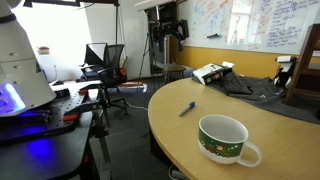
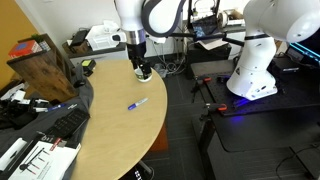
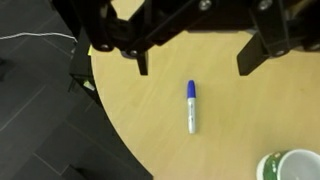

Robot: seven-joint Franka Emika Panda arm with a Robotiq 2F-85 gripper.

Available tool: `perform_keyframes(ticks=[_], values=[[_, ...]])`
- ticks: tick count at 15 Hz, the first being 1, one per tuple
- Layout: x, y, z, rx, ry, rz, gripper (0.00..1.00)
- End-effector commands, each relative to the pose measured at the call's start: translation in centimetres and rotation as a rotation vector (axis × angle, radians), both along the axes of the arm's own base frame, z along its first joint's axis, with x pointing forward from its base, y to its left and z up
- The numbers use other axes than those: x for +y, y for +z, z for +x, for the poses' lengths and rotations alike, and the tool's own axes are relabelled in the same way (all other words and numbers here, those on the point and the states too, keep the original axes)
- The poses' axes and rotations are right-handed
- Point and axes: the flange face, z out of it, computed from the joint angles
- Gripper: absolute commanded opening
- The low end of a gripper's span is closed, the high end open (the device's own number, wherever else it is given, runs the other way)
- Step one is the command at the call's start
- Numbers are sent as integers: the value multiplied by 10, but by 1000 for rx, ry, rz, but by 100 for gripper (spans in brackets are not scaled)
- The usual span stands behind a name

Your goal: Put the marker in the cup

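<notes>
The marker lies flat on the wooden table, blue cap towards the top of the wrist view, white barrel below. My gripper hangs well above it, open and holding nothing, its two dark fingers coming in from the top of that view on either side of the marker. The cup shows at the bottom right corner, green outside and white inside. In both exterior views the marker lies alone near the table's curved edge. The cup stands upright a short way from it. The gripper hangs above the table.
A white box and a dark bag lie at the table's far side. A wooden box, a keyboard and papers crowd one end. The table's rounded edge drops to dark floor. An office chair stands beyond.
</notes>
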Motion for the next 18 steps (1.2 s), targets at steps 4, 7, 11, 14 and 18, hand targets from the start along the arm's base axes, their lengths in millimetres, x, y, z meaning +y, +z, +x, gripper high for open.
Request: perform_keyframes(ticks=[4,7,11,14,18], values=[[7,-40,39,36,70,21,100],[5,-39,37,35,67,23,100],[5,-49,43,29,69,14,100],[7,-82,56,52,59,42,100],[6,-135,77,-7,84,48,100]])
